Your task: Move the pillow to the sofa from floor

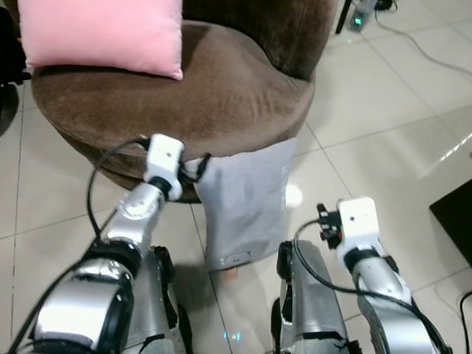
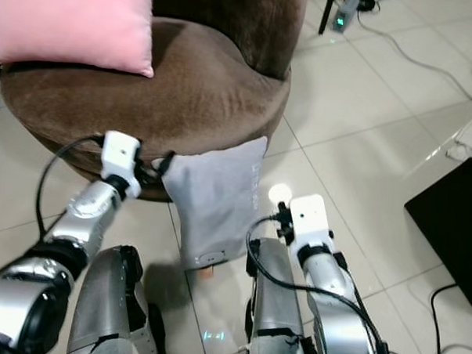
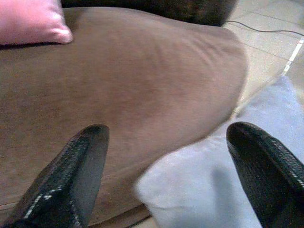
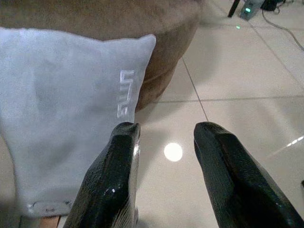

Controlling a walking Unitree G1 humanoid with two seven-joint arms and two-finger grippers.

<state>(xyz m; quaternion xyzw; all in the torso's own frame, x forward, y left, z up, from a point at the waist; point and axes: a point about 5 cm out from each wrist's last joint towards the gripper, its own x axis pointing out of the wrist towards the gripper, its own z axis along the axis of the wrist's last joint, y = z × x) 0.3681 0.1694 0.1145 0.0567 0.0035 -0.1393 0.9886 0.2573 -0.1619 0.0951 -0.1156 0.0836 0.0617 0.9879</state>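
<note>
At the bottom of the frame we see our two silver arms. The right gripper (image 4: 164,180) hangs low at the lower right, just beside the right edge of the grey pillow (image 1: 244,199), with its fingers apart and nothing between them. The left gripper (image 3: 164,178) is higher, at centre left, near the pillow's upper left corner; its fingers are wide apart and hold nothing.

The pillow stands on the tiled floor (image 1: 379,128) in the middle of the frame and leans against the front of the brown sofa (image 1: 224,90). Its top edge touches the seat rim.

We judge that the step in hand is the grasp. To do it well, we should bring the left fingers around the upper corner, so that one goes behind the cloth and one in front, and close firmly, because the soft cover can slip. The right gripper should take the right edge, and then both lift together over the rim.

Farther, in the upper left, a pink cushion (image 1: 102,22) lies on the seat; we should place the pillow beside it.
</note>
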